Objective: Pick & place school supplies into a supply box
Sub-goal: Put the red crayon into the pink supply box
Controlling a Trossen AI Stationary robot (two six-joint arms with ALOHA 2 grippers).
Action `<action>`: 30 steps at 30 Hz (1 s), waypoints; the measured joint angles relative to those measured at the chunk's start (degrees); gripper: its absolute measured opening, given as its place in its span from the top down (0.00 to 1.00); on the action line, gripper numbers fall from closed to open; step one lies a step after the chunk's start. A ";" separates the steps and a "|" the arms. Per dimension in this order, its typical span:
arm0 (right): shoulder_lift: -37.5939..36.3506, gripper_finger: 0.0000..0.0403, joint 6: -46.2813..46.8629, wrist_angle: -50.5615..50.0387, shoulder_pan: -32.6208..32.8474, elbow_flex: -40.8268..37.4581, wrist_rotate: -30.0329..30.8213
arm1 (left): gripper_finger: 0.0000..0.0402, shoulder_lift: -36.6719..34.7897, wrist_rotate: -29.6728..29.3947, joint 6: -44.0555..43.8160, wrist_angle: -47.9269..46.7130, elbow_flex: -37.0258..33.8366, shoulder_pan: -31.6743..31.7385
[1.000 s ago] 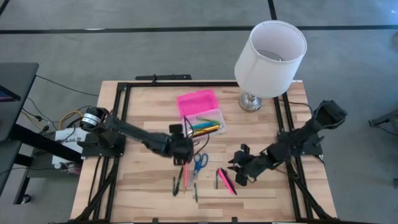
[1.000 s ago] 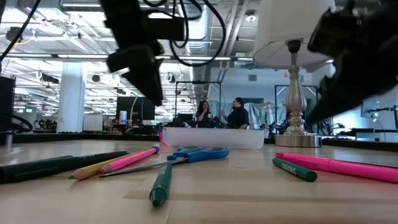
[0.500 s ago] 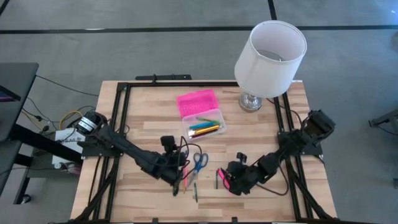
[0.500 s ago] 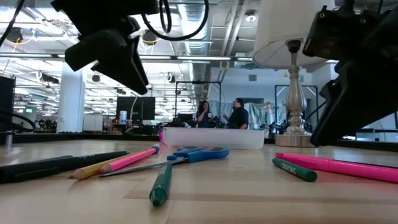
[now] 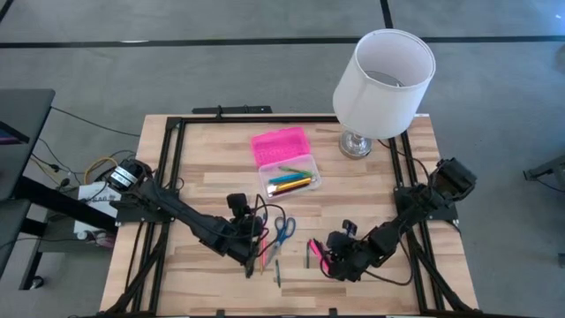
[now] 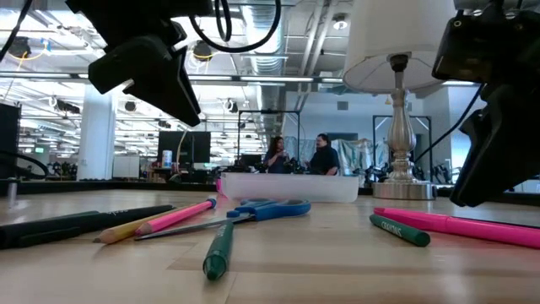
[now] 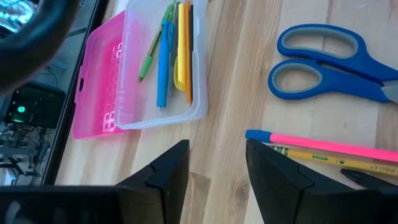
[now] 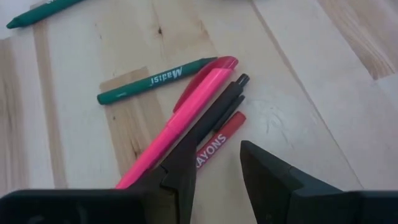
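Observation:
The supply box (image 5: pixel 296 175), a clear tray holding several pens with its pink lid (image 5: pixel 280 144) lying open beside it, rests flat on the table's far middle. Blue-handled scissors (image 5: pixel 282 230), a pink pencil (image 7: pixel 323 146) and a yellow pencil (image 7: pixel 339 162) lie near my left gripper (image 5: pixel 254 246), which hangs open above them. My right gripper (image 5: pixel 328 258) is open over a pink pen (image 8: pixel 180 118), a black pen (image 8: pixel 219 111) and a red crayon (image 8: pixel 219 144). A green crayon (image 8: pixel 155 81) lies beside them.
A white-shaded lamp (image 5: pixel 384 75) stands at the table's far right corner on its metal foot (image 5: pixel 356 144). Another green crayon (image 6: pixel 218 251) lies near the front edge. A black frame (image 5: pixel 177 141) runs along the table's sides. People stand far off in the room behind.
My left gripper has swung from beside the supply box toward the table's near edge, over the pencils, then stopped. My right gripper has moved toward the near edge and a little down, over the pink pen. Both stay open. No object has moved.

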 joint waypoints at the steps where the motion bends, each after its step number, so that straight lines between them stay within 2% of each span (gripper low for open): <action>1: 0.00 0.71 0.00 0.01 -0.03 0.00 0.00 | 0.62 0.00 -0.07 -0.13 0.00 0.00 0.00; 12: 0.16 0.71 -0.27 0.25 -0.07 0.00 0.22 | 0.62 -0.02 0.10 -1.62 -0.43 0.00 -0.33; 22: 3.49 0.71 -0.43 3.49 -0.38 0.15 0.83 | 0.62 -0.02 0.15 -2.91 -1.66 0.00 -0.42; 30: 3.63 0.71 -0.54 0.84 -0.36 0.05 -0.65 | 0.62 -0.02 0.25 -3.30 -1.84 0.02 -0.41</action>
